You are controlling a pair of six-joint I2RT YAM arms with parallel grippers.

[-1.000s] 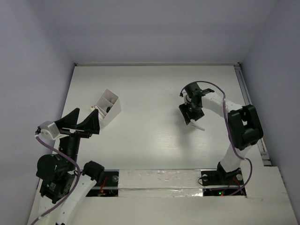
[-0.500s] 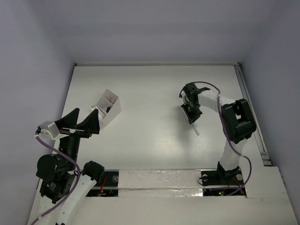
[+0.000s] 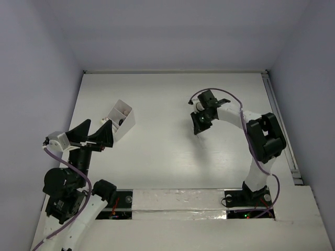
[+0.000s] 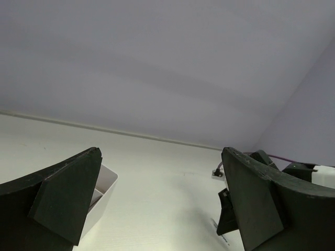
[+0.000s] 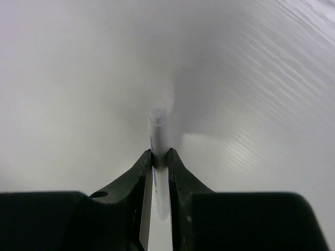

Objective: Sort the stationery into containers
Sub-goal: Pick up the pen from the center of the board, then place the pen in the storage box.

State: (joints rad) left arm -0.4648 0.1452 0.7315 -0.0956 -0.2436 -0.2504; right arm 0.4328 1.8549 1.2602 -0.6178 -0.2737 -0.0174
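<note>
The left gripper (image 3: 92,137) stays spread wide and empty, with the compartment box (image 3: 121,119) just beyond its fingertips. The right gripper (image 3: 201,122) has clamped onto a white pen stick (image 5: 158,130), which juts out ahead of its fingers, and has swung leftward. That piece looks secured, though not yet delivered.

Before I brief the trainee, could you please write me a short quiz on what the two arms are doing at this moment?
1. True or false: the left pincer stands open with nothing between its fingers.
2. What does the right pincer grip? A) scissors B) a thin white stick C) a pink eraser
3. Which pincer is the white box nearer to?

Key: 1 true; 2 B; 3 the left pincer.
</note>
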